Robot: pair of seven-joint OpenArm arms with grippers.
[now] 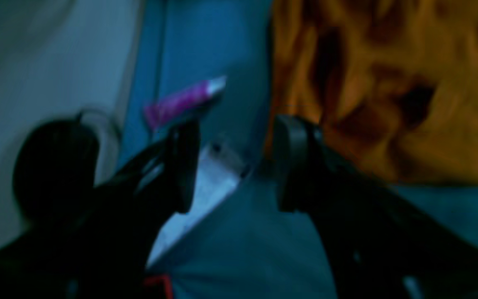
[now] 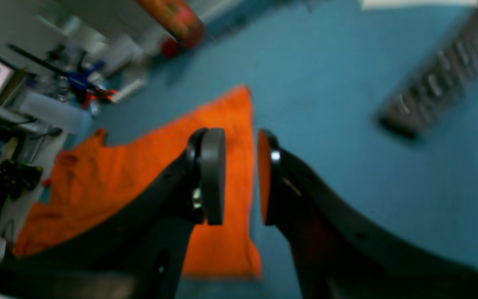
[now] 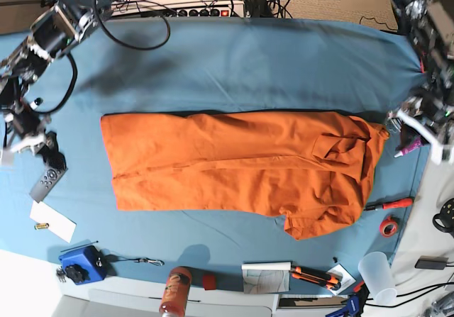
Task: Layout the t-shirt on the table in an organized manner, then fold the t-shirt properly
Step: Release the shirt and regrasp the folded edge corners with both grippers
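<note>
Bright orange soft cloth t-shirt (image 3: 241,164) on teal-covered table (image 3: 234,62): light, limp; pinch hem corners, 9 o'clock. Left gripper (image 1: 235,166), right gripper (image 2: 241,178) both parted, empty.

Lots of clutter round the edges here. There's a grey remote (image 3: 47,182) on one side with a white paper slip (image 3: 52,221) next to it, and a little blue box (image 3: 82,263) further along. Near the front edge sit an orange bottle (image 3: 174,291), a booklet (image 3: 267,277) and orange-handled pliers (image 3: 316,276). A red-handled screwdriver (image 3: 389,205), red tape roll (image 3: 388,226), clear cup (image 3: 375,274) and pink tube (image 1: 183,101) sit at the other end.
</note>
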